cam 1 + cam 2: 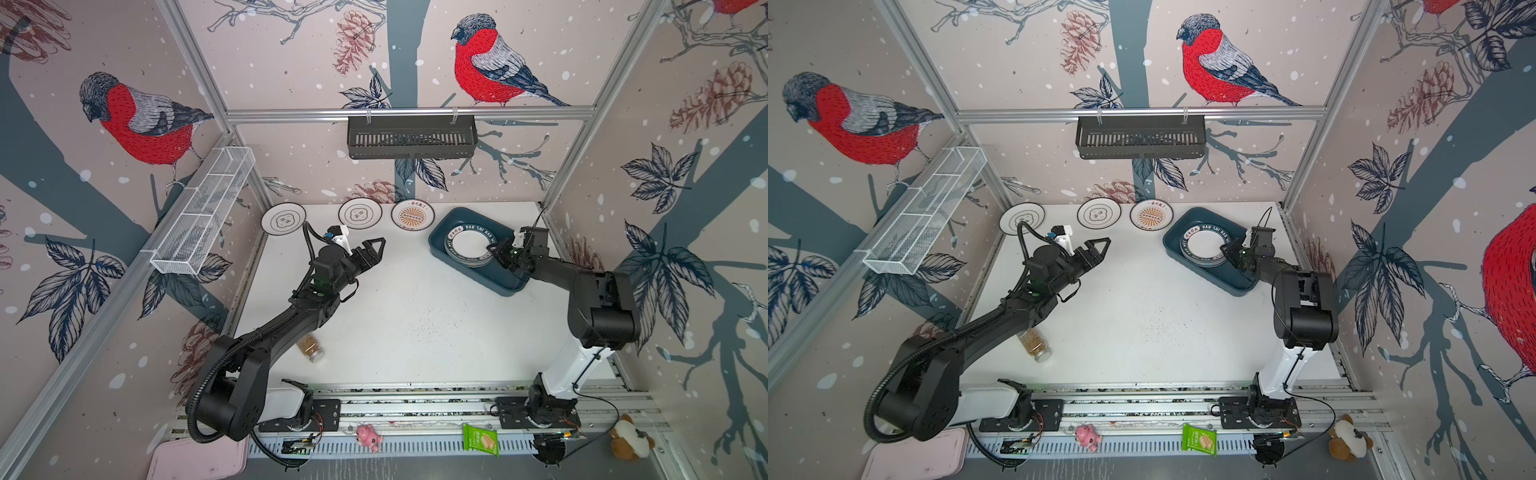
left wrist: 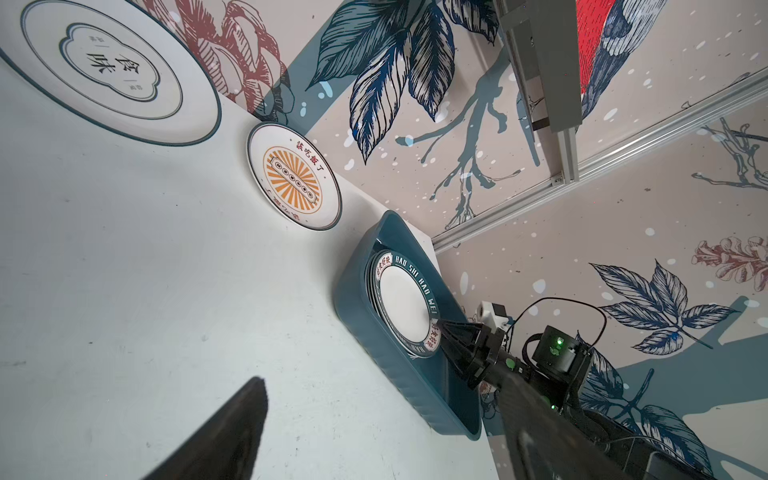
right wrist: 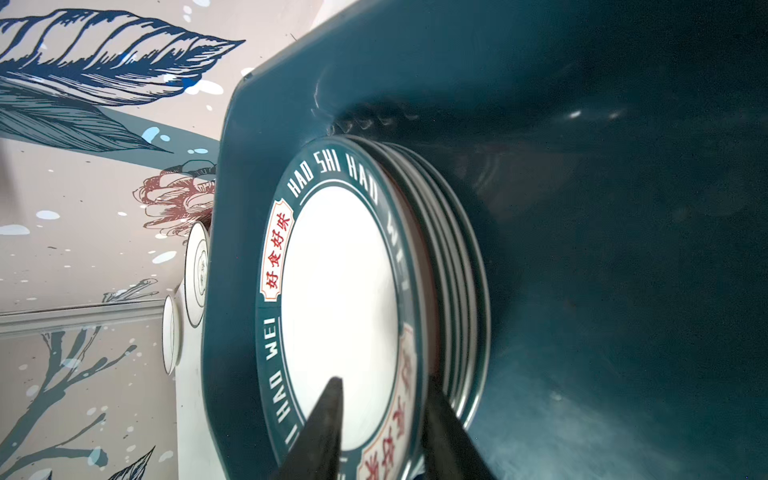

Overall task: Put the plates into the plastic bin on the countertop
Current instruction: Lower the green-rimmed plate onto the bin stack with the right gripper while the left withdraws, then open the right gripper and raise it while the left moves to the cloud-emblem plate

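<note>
Bird-and-pinecone wallpaper hemmed in the white countertop point(image 1: 415, 324) on which the teal plastic bin point(image 1: 460, 218) stood. Inside the bin lay a stack of plates point(image 3: 457, 291), with the green-lettered plate point(image 1: 467, 248) on top. The right gripper point(image 3: 384, 384) reached into the bin, its jaws partway apart and astride that plate's rim, not visibly pinching it. Just left of the bin lay the orange sunburst plate point(image 1: 412, 215), then the nearer cloud-outline plate point(image 1: 360, 213) and the farther cloud-outline plate point(image 1: 284, 217). Well left of the bin, the left gripper point(image 1: 374, 251) hovered, spread wide and empty.
</note>
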`<state>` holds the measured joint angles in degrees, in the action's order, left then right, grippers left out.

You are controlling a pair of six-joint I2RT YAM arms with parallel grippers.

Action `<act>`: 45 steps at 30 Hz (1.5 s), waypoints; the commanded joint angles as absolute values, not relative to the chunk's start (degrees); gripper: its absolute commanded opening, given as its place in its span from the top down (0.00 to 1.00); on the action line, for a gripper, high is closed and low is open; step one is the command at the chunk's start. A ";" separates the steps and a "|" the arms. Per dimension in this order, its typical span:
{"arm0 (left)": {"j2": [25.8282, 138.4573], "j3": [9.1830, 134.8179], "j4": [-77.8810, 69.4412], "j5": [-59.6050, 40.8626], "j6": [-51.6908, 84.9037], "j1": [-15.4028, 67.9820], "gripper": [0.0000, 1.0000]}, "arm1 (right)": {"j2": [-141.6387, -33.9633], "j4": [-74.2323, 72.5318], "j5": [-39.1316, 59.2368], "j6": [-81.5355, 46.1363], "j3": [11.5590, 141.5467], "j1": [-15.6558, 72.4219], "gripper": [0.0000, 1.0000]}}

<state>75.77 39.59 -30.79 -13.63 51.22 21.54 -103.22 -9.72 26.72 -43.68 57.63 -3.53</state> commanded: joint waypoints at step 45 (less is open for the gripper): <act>99.08 55.30 -21.31 -12.71 44.82 6.49 0.05 | -65.10 -5.07 5.94 -30.72 46.83 -5.45 0.01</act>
